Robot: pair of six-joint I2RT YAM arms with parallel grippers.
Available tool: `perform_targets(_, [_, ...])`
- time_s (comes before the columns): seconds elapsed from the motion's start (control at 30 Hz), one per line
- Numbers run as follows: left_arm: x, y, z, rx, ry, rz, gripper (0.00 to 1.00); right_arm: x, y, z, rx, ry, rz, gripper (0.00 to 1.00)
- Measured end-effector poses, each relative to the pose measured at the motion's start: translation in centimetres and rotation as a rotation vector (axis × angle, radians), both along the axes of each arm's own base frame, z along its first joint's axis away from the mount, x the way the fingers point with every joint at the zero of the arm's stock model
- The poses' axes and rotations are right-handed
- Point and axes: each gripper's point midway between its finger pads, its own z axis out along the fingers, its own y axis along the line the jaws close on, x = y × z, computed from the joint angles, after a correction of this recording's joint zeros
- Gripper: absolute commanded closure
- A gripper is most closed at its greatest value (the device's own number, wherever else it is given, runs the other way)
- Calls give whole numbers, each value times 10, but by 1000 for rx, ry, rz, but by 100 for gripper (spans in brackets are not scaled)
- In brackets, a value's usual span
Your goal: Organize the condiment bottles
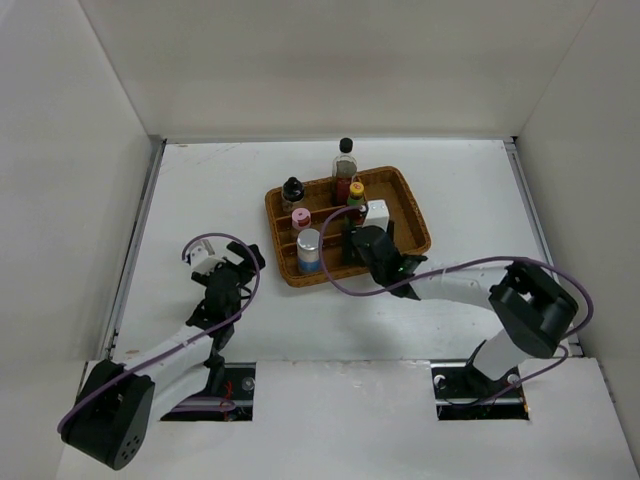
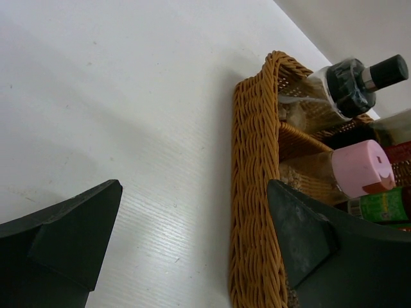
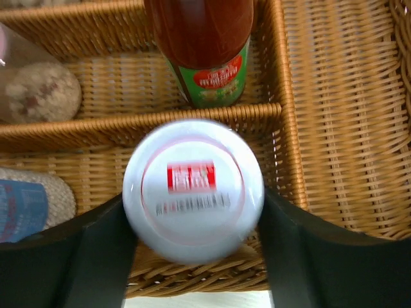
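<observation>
Evidently the right claw (image 3: pixel 194 204) bracketed a round, smooth white jar (image 3: pixel 192 167) bearing a red label and a barcode, with one finger at its 9 o'clock and one at its 3. Whether it was clenched or merely touching, I could not tell. The jar was in the near compartment of the brown woven wicker tray (image 3: pixel 334 128). A red-filled, green-labelled bottle (image 3: pixel 205 45) stood at its 12 o'clock, across a divider. The jar looked light, rigid and slippery, so it was best gripped across its round sides. The left claw (image 2: pixel 192 192) hung released and empty over the white bench (image 2: pixel 128 96), at the tray's 8 o'clock.
</observation>
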Motion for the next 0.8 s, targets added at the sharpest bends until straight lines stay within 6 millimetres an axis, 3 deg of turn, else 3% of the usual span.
perform_targets(0.13, [0,3,-3,8,13,13,0,1,1,30,52,-53,4,1])
perform_targets(0.27, [4,4,-3,22,44,22,0,-3,-8,98,178,-177,-3,0])
perform_targets(0.33, [7,3,3,28,56,23,0,-9,-26,135,259,-259,-32,0])
perform_targets(0.43, [11,1,14,34,68,24,0,-12,-89,166,362,-374,-192,0])
perform_targets(0.5, [10,0,20,35,72,19,0,-15,-142,162,410,-423,-348,0])
perform_targets(0.57, [7,1,24,34,75,19,0,-21,-190,142,434,-446,-505,0])
perform_targets(0.7, [-2,10,26,31,94,29,0,-32,-247,99,479,-436,-715,0])
perform_targets(0.8, [-7,16,23,29,122,39,0,-38,-272,69,509,-408,-817,0])
